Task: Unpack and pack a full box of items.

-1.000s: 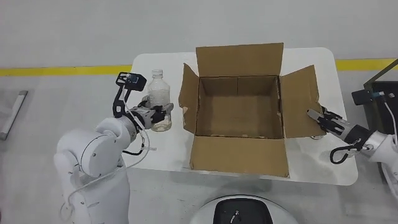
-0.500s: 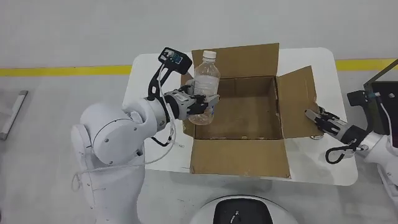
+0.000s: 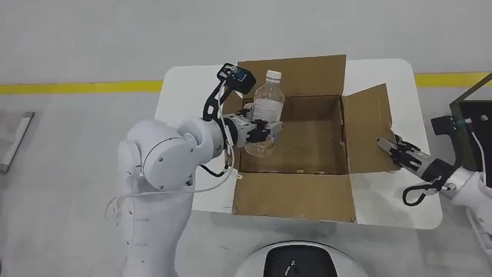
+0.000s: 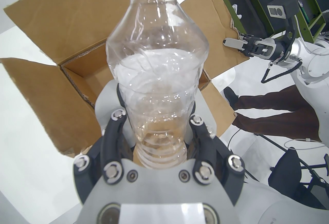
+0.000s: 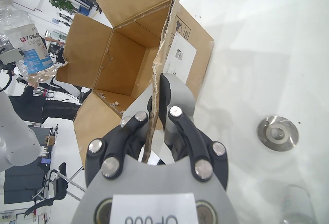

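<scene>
An open cardboard box [image 3: 296, 194] stands mid-table with its flaps spread. A clear plastic bottle [image 3: 267, 111] with a white cap, seemingly empty, hangs upright over the box's left side. My left gripper [image 3: 257, 132] is shut on its lower body. In the left wrist view the bottle [image 4: 156, 55] rises between the dark fingers [image 4: 117, 127] of the left gripper [image 4: 154, 109]. My right gripper [image 3: 388, 148] is at the outer edge of the right flap [image 3: 369, 127]. In the right wrist view the right gripper [image 5: 156, 91] is shut on that flap's corrugated edge [image 5: 164, 37], with the bottle [image 5: 28, 50] far off.
The white table [image 3: 192, 85] has bare room left of the box. A round metal insert [image 5: 278, 132] sits in the tabletop near my right gripper. A green rack [image 3: 470, 104] stands beyond the table's right edge.
My left arm lifted the bottle from the table left of the box and carried it right, over the box's left side. The right gripper stayed at the right flap.
</scene>
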